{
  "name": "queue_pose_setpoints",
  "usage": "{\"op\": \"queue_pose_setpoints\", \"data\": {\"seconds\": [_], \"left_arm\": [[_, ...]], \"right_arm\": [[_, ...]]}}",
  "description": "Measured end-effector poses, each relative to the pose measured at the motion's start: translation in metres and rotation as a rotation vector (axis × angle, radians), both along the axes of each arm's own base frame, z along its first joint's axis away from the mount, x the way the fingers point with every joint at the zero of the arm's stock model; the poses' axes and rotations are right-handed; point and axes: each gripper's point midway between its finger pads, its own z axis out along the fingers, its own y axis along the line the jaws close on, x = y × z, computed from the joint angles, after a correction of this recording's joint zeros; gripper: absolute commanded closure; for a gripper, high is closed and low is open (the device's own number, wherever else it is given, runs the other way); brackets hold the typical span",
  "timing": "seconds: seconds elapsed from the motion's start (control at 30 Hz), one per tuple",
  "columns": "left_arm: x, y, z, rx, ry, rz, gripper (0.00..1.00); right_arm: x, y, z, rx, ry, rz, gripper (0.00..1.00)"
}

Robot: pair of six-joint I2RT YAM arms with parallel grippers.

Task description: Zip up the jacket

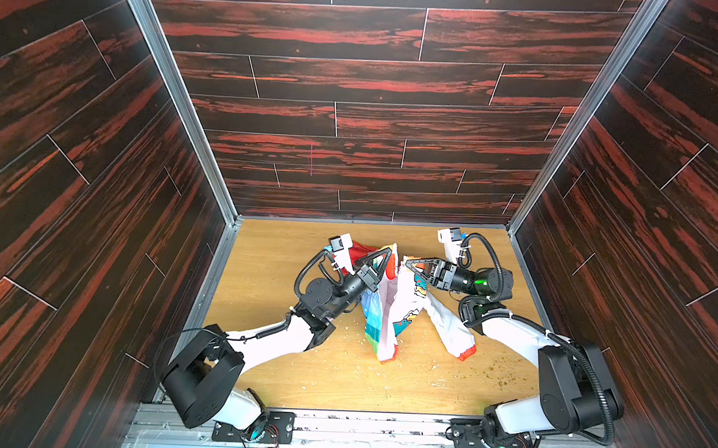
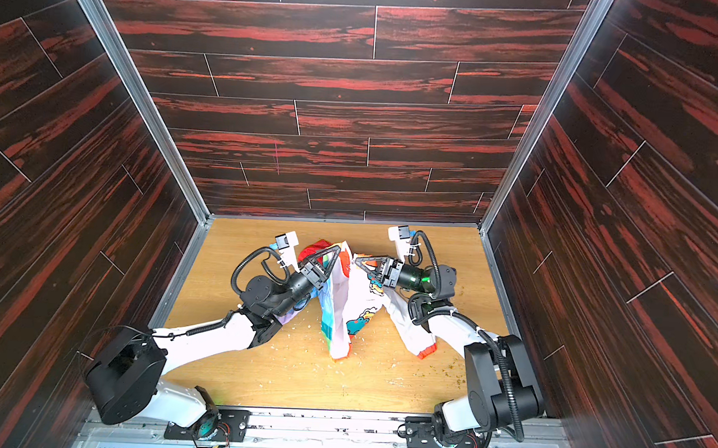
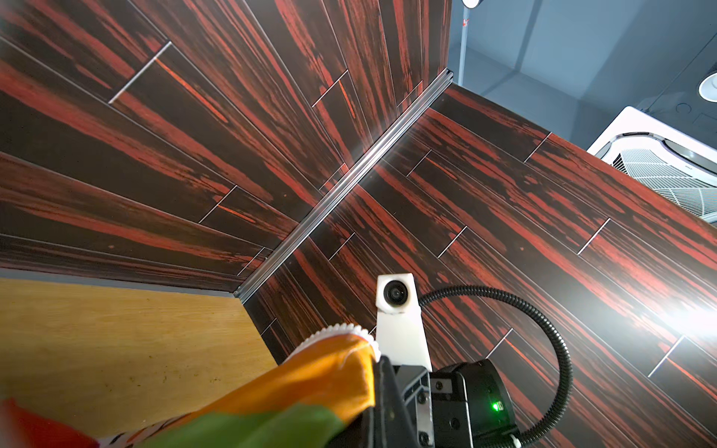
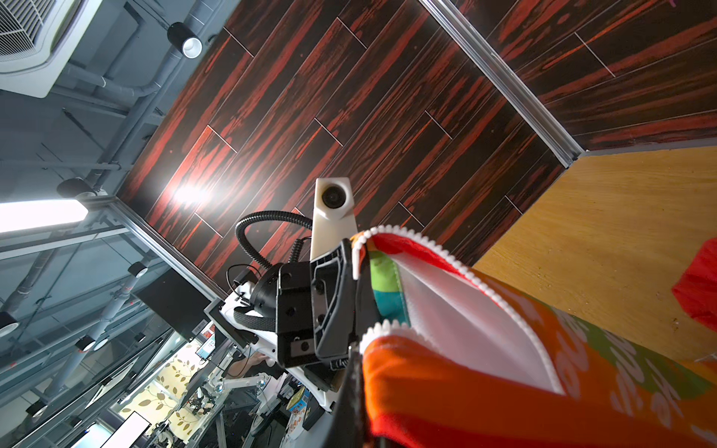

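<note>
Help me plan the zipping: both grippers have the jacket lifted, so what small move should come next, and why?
Probably bring the held edges together so the zipper's ends meet. The left gripper and right gripper are shut on the jacket by its top edges, its hem rests on the table, and the zipper teeth stand apart, unjoined.

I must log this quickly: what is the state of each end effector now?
Left end effector: closed, holding the jacket by its rainbow edge.
Right end effector: closed, holding its white edge.
</note>
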Motion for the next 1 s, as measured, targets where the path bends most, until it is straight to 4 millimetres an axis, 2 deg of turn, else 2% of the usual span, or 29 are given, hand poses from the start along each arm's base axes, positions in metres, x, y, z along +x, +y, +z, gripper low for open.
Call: {"op": "queue_pose_setpoints", "data": {"seconds": [0.27, 1.0], "left_arm": [[0.005, -0.016, -0.003, 0.0, 0.002, -0.056, 1.0], [0.002, -0.017, 0.0, -0.047, -0.006, -0.084, 1.0]], "right_arm": [[0.0, -0.001, 0.003, 0.012, 0.0, -0.001, 1.0], [0.012, -0.003, 0.007, 0.055, 0.021, -0.06, 1.0]]}}
